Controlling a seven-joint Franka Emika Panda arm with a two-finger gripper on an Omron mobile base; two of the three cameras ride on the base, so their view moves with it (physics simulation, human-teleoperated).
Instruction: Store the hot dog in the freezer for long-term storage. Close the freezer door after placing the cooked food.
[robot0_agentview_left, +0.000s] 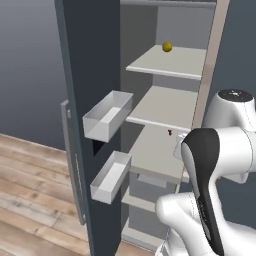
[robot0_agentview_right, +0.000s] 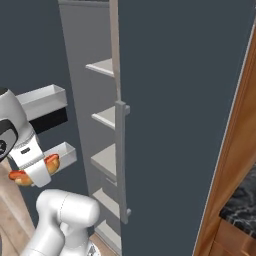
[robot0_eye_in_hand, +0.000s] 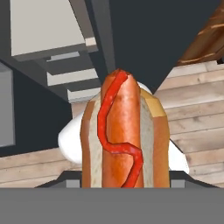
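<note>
Claw: the gripper (robot0_agentview_right: 34, 171) is pinched on the hot dog (robot0_agentview_right: 31, 170), which is clamped about its middle so that both bun ends stick out evenly and the load is kept balanced.
Hot dog: in the hand view the hot dog (robot0_eye_in_hand: 124, 135) is seen lengthwise, sausage side up, close against the fingers; it is held in the air, not yet on any shelf.
Position: the hot dog is carried low, in front of the open freezer (robot0_agentview_left: 165, 125) and just outside it, not yet lined up for a push inward.
Shelves: several pale shelves (robot0_agentview_left: 162, 105) are left bare; a yellow ball (robot0_agentview_left: 167, 47) is lying on an upper one.
Freezer door: the freezer door (robot0_agentview_left: 85, 100) is swung wide, its bins (robot0_agentview_left: 107, 116) turned outward, so that entry is left unobstructed.
Remaining: placement and door closing are judged still to be done.
</note>
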